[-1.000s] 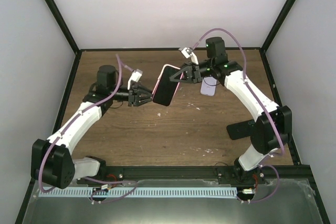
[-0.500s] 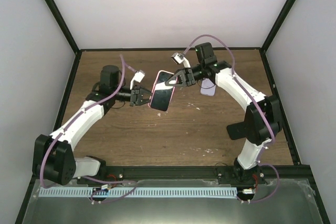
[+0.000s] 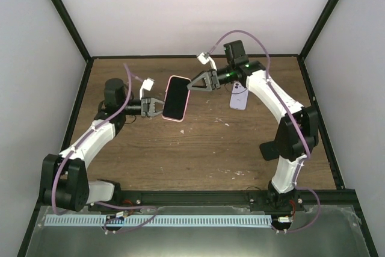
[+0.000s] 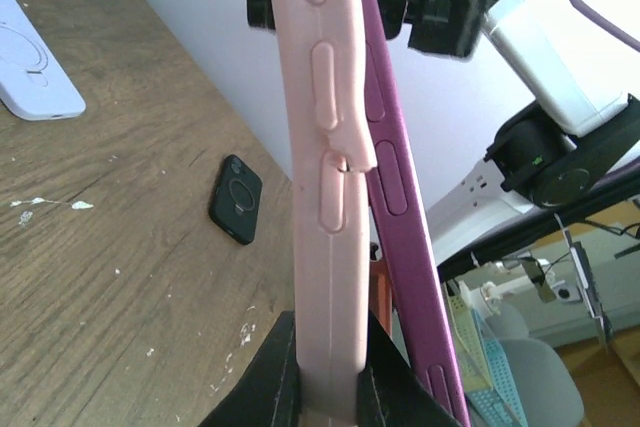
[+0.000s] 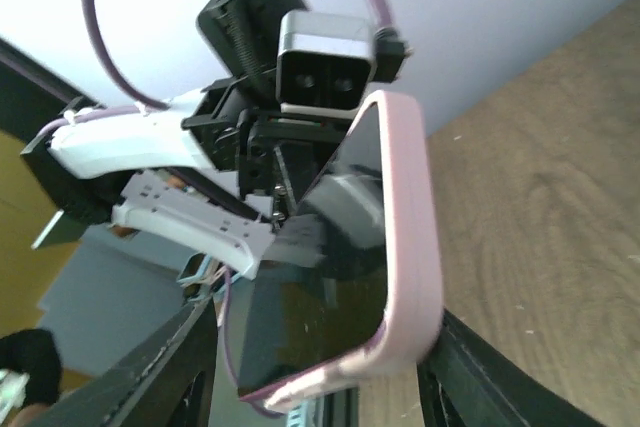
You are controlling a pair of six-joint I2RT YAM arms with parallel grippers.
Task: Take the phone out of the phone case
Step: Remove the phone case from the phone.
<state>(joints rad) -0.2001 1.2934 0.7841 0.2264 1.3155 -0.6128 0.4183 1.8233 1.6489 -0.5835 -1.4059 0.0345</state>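
Facing screen-up, phone [image 3: 175, 98] lengthwise near-to-far, midair

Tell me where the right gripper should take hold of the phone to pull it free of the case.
Grip the phone by its bare long edge, across its flat faces, on the left gripper's side: there the case has already peeled away.

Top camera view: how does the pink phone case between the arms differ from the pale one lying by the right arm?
The pink case is up in the air, with the left gripper clamped on one long side. The pale case lies flat on the table with no gripper on it. The pink case carries a dark-screened phone, while the pale case shows only its back, which has a ring mark. Both are rounded rectangles.
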